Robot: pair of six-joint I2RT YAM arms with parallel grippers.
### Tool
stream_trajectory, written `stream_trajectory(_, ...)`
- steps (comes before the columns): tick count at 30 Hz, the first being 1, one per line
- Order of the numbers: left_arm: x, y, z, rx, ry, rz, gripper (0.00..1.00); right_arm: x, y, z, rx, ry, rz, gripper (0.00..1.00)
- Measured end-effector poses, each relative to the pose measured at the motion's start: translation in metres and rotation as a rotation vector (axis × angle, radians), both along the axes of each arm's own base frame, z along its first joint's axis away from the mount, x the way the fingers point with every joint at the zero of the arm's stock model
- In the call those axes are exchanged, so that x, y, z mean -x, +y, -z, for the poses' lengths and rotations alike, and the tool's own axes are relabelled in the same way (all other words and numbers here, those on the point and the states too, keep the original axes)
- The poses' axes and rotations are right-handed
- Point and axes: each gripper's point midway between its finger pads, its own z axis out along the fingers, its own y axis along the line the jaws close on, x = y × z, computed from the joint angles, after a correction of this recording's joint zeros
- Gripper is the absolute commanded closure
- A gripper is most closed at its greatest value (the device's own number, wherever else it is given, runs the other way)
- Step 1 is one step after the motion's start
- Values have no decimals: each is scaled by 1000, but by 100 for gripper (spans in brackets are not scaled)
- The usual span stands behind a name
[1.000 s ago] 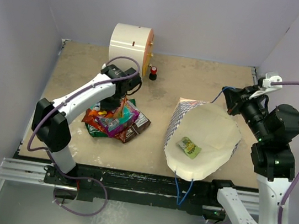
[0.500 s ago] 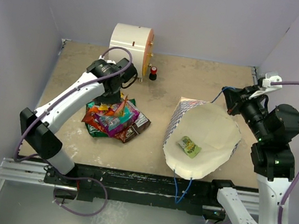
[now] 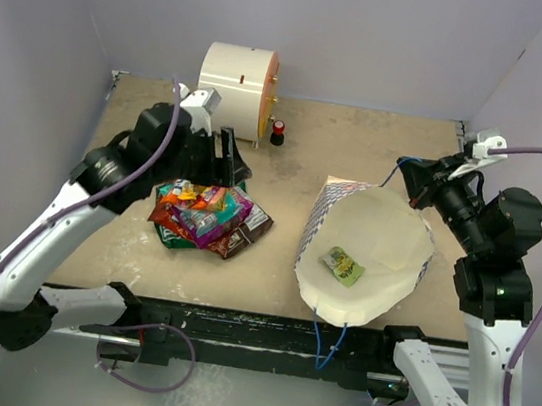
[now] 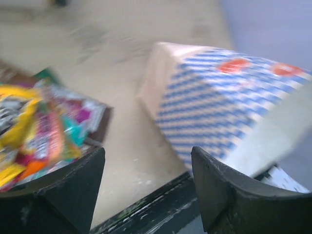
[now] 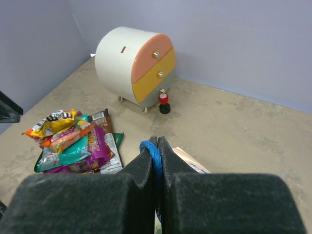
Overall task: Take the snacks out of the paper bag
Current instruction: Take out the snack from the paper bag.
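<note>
The paper bag [image 3: 408, 232] lies open on its side at the right, its checkered outside toward the middle [image 4: 229, 97]. One green-yellow snack packet [image 3: 342, 265] lies inside it. Several snacks sit in a pile [image 3: 206, 216] on the table at the left, also seen in the left wrist view [image 4: 34, 131] and the right wrist view [image 5: 73, 141]. My left gripper [image 3: 230, 157] is open and empty, held above the far edge of the pile [image 4: 146, 195]. My right gripper [image 3: 411, 178] is shut on the bag's blue cord handle [image 5: 147, 146] and holds the rim up.
A white cylindrical drum [image 3: 238, 77] with an orange-and-yellow face [image 5: 153, 61] stands at the back. A small red-and-black object [image 3: 278, 131] sits beside it. The bag's other blue handle [image 3: 328, 337] hangs over the table's front edge. Walls close in the left, back and right.
My left arm has risen from the snack pile and swung back toward the left, its gripper open and empty. The right arm and the bag have stayed put.
</note>
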Motion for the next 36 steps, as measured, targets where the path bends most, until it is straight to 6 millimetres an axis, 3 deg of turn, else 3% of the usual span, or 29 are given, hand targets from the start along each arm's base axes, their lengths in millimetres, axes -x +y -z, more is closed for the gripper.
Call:
stream_trajectory(3, 29, -47, -46, 170, -216, 244, 25, 1, 9, -1, 2, -20, -60, 100)
stream_trajectory(6, 71, -101, -77, 269, -348, 502, 26, 1, 19, 1, -2, -20, -119, 100)
stream_trajectory(9, 111, -148, -80, 283, -436, 700, 27, -1, 25, 4, -10, -7, -156, 100)
stream_trajectory(12, 149, -197, -39, 166, -454, 874, 36, -3, 27, 6, -18, 9, -168, 100)
stream_trajectory(14, 163, -220, -2, 61, -429, 943, 39, -5, 29, 9, -21, 22, -178, 100)
stream_trajectory(16, 164, -236, 35, -43, -398, 969, 41, -4, 30, 11, -23, 30, -180, 100)
stream_trajectory(18, 155, -244, 67, -138, -376, 965, 44, -3, 29, 10, -23, 27, -180, 100)
stream_trajectory(20, 147, -248, 86, -198, -370, 948, 46, 0, 29, 8, -24, 22, -181, 100)
stream_trajectory(26, 117, -277, 117, -314, -379, 857, 44, 4, 29, 6, -26, 17, -181, 100)
stream_trajectory(36, 90, -290, 214, -523, -321, 774, 21, 7, 29, -1, -27, 9, -183, 100)
